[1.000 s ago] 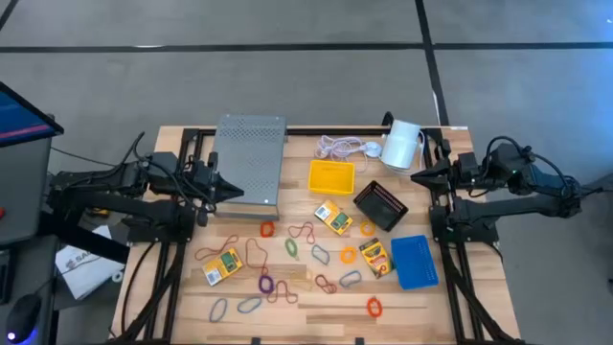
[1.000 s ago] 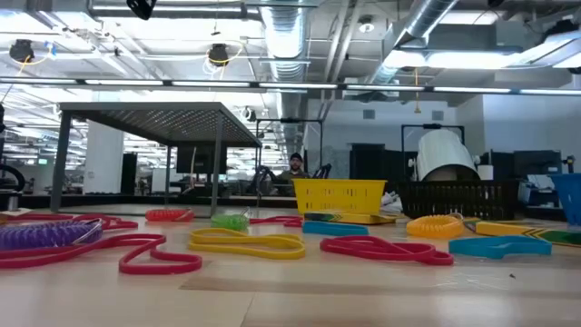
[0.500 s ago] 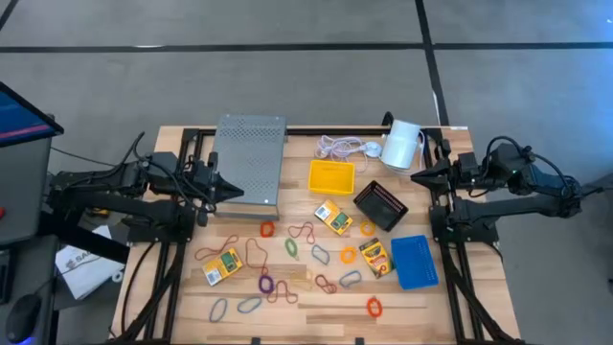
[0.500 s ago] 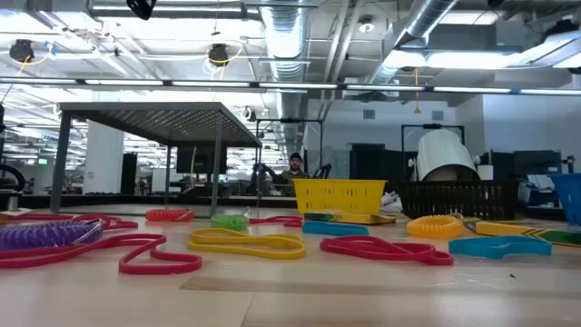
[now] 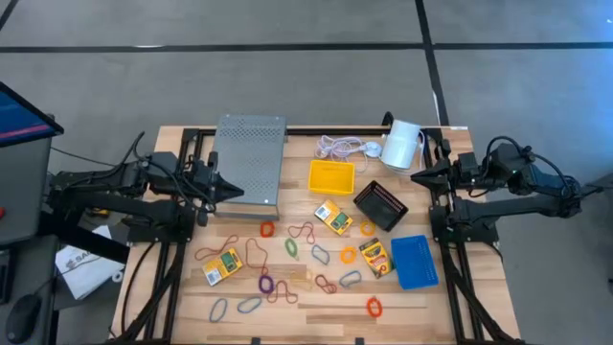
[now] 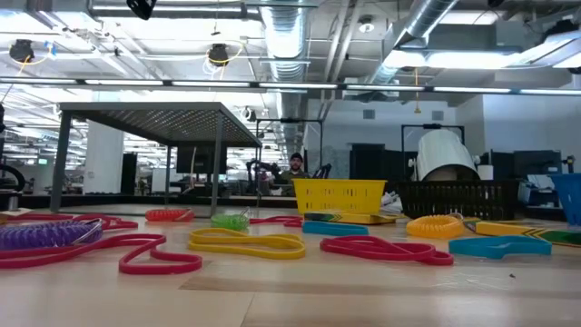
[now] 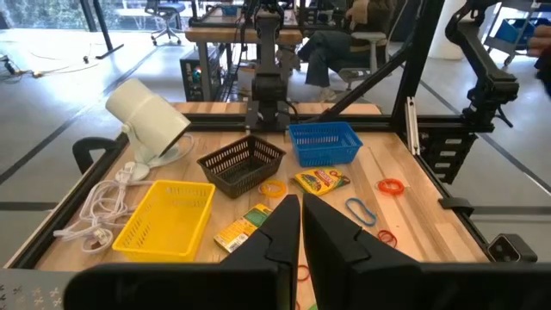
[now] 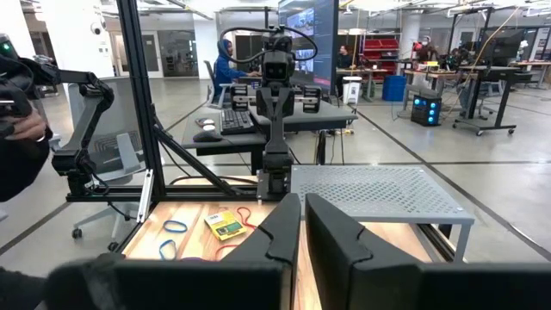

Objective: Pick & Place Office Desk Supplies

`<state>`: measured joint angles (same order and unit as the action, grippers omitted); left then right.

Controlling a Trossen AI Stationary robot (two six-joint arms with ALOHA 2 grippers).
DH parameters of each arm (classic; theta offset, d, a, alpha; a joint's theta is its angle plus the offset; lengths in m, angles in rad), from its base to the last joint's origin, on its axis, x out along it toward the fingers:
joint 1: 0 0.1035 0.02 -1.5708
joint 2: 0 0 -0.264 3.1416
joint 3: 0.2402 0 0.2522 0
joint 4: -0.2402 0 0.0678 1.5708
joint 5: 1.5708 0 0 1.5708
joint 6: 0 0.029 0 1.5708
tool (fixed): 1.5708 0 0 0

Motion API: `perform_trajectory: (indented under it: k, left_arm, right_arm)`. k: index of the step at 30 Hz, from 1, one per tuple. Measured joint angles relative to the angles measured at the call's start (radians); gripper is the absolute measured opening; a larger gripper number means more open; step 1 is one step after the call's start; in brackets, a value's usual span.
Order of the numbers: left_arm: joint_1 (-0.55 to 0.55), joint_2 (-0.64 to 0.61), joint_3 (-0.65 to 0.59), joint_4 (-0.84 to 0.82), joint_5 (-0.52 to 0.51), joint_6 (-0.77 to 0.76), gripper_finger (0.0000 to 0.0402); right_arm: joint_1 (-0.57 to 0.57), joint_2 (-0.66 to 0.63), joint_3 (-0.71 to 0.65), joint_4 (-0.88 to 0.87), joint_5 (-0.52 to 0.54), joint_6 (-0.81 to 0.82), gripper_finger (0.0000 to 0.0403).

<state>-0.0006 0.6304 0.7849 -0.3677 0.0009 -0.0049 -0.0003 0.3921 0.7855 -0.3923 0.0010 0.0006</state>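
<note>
left gripper [image 5: 233, 191] fingers pressed together, table's left edge | right gripper [image 5: 418, 175] fingers pressed together, right edge | rubber bands [image 5: 287, 257] scattered

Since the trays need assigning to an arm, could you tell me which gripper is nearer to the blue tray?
The right gripper is nearer: the blue tray lies on its side of the table, nearer the front edge. The left gripper waits across the table, by the grey perforated stand.

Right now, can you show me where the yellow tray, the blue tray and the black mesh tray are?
yellow tray [image 5: 330, 175]: high view, middle of its floor.
blue tray [image 5: 415, 261]: high view, centre of its floor.
black mesh tray [image 7: 242, 161]: left wrist view, its near side wall.
</note>
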Motion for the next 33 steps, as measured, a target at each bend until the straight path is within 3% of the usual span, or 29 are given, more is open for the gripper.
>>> perform_trajectory:
  k: [10,14,19,22,28,33]
  left_arm:
    - [0.0,0.008,-0.027,0.089,-0.001,-0.023,0.0011]
    - [0.0,0.0,-0.122,0.133,-0.036,-0.062,0.0011]
    - [0.0,-0.043,-0.277,0.387,-0.046,-0.079,0.0011]
    - [0.0,-0.076,-0.333,0.445,-0.046,-0.079,0.0011]
    - [0.0,-0.118,-0.384,0.455,-0.046,-0.055,0.0011]
    - [0.0,-0.11,-0.395,0.483,-0.074,-0.027,0.0011]
  right_arm:
    - [0.0,0.0,0.0,0.007,-0.001,-0.008,0.0021]
    - [0.001,0.0,-0.049,0.008,-0.063,-0.058,0.0021]
    - [0.0,-0.014,-0.172,0.129,-0.101,-0.099,0.0021]
    - [0.001,-0.043,-0.233,0.189,-0.11,-0.1,0.0021]
    - [0.0,-0.156,-0.366,0.237,-0.135,-0.025,0.0021]
    - [-0.001,-0.231,-0.44,0.454,-0.107,0.131,0.0021]
